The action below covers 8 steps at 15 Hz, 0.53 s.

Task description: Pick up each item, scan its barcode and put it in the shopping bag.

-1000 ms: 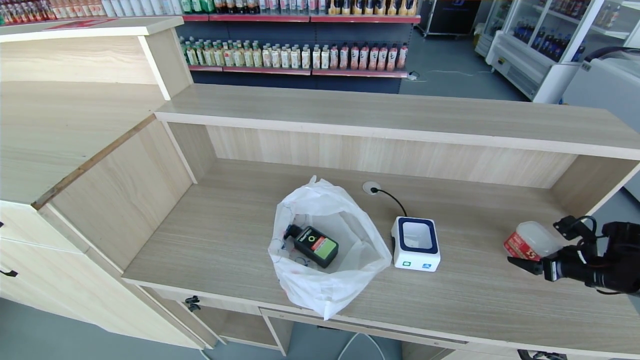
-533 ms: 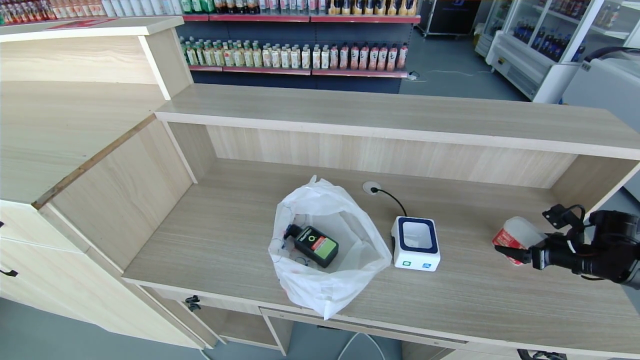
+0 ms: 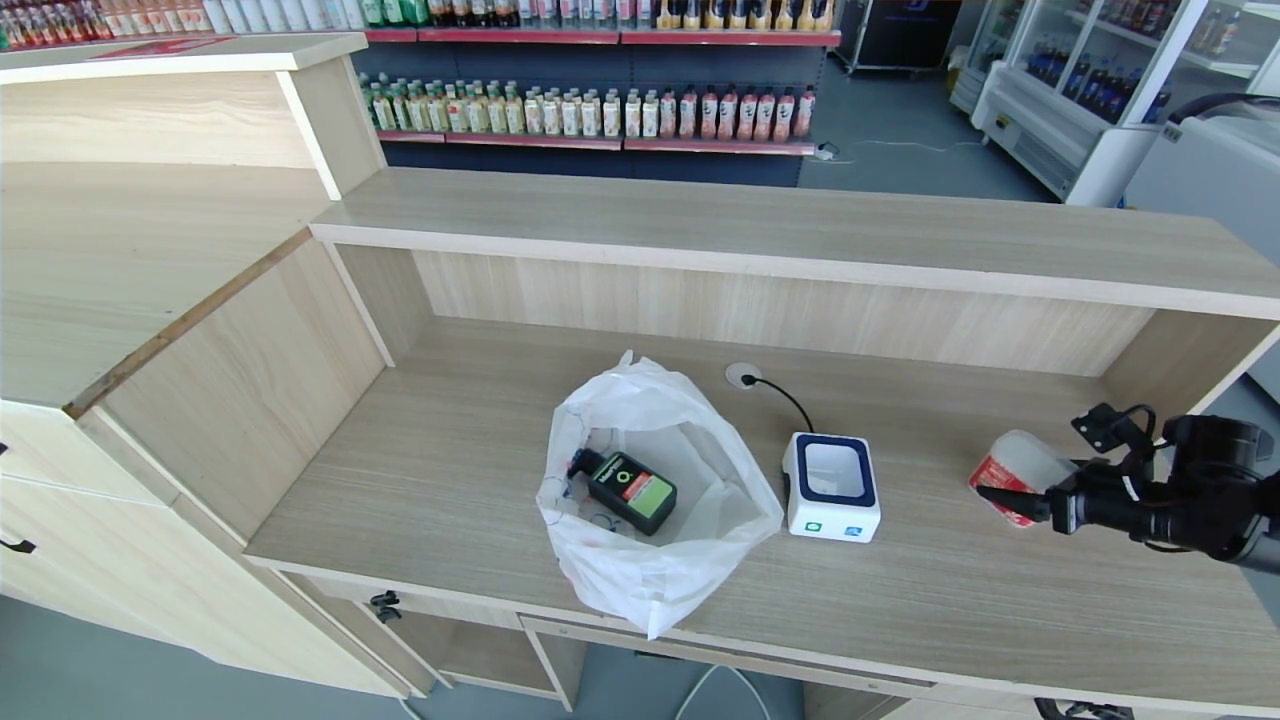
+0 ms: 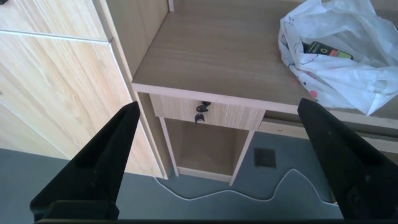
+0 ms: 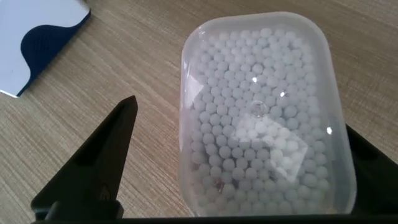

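A clear tub of white beads with a red label (image 3: 1012, 468) rests on the counter at the right, with my right gripper (image 3: 1020, 482) open around it. The right wrist view has the tub (image 5: 264, 118) between the two dark fingers (image 5: 93, 171), its base facing the camera. A white-and-blue barcode scanner (image 3: 831, 486) stands left of the tub, its corner (image 5: 37, 37) close by. The white shopping bag (image 3: 620, 590) sits left of the scanner with a black bottle (image 3: 630, 490) inside. My left gripper (image 4: 217, 162) is open, high beside the counter's front-left corner.
The scanner's cable (image 3: 785, 395) runs to a hole in the counter (image 3: 742, 376). A raised shelf (image 3: 800, 230) and side walls enclose the counter on three sides. A drawer with a key (image 4: 200, 113) sits under the counter's left end, near the bag (image 4: 348, 68).
My right gripper has pushed the tub leftward toward the scanner. The bag, the bottle and the scanner have stayed put.
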{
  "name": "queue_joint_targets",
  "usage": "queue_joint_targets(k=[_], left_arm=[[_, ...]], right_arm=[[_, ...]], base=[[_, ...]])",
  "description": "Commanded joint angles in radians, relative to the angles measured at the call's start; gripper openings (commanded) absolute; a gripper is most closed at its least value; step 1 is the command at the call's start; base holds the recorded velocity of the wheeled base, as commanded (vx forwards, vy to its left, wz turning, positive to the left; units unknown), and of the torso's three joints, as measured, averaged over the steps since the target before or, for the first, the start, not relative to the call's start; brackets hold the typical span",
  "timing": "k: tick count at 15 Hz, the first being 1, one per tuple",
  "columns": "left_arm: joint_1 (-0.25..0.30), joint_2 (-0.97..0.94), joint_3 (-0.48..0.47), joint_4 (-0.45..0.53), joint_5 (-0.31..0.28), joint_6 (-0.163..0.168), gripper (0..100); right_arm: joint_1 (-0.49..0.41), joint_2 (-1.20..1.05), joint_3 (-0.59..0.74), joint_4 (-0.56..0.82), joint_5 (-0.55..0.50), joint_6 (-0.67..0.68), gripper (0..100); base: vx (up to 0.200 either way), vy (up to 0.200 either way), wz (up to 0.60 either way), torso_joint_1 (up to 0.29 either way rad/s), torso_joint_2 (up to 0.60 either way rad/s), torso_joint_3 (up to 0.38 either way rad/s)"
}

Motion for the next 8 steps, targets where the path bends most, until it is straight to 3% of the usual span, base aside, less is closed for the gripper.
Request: queue_joint_targets(k=[1,8], left_arm=[[0.000,0.000,0.000,0.000,0.000,0.000,100],[0.000,0.000,0.000,0.000,0.000,0.000,100]], right_arm=[[0.004,0.002,0.000,0.000,0.002,0.000,0],[0.007,-0.009,0.001,-0.009,0.006,-0.002,0]], base=[[0.000,0.000,0.00,0.000,0.00,0.000],[0.000,0.000,0.00,0.000,0.00,0.000]])
